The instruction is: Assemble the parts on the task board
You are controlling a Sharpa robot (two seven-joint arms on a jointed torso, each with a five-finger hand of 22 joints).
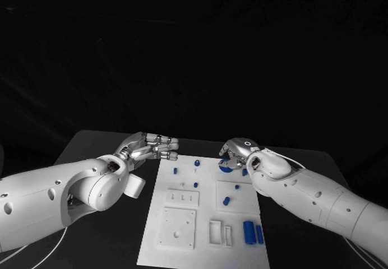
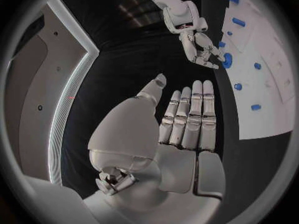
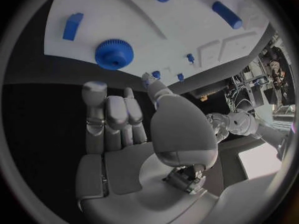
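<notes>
Black table and darkness behind it framed the scene, with the white task board lying in the lower middle of the head view, its near end toward the bottom edge. The left hand hovered at the board's upper left corner, off the plate over the dark table; in its own wrist view the fingers lay straight and close together, side by side, the thumb standing apart, and nothing was between them. The right hand hung over the board's upper right corner, just above a blue toothed wheel that sat on the white plate. From the right wrist view its fingers were curled and apart from the thumb, holding nothing, their tips near the wheel but whether they touched it I could not tell.

Small blue pegs stood near the upper edge of the board, and another short blue piece lay in a square recess at mid-board. Two blue cylinders lay side by side at the lower right of the plate. A blue block rested close to the wheel.
</notes>
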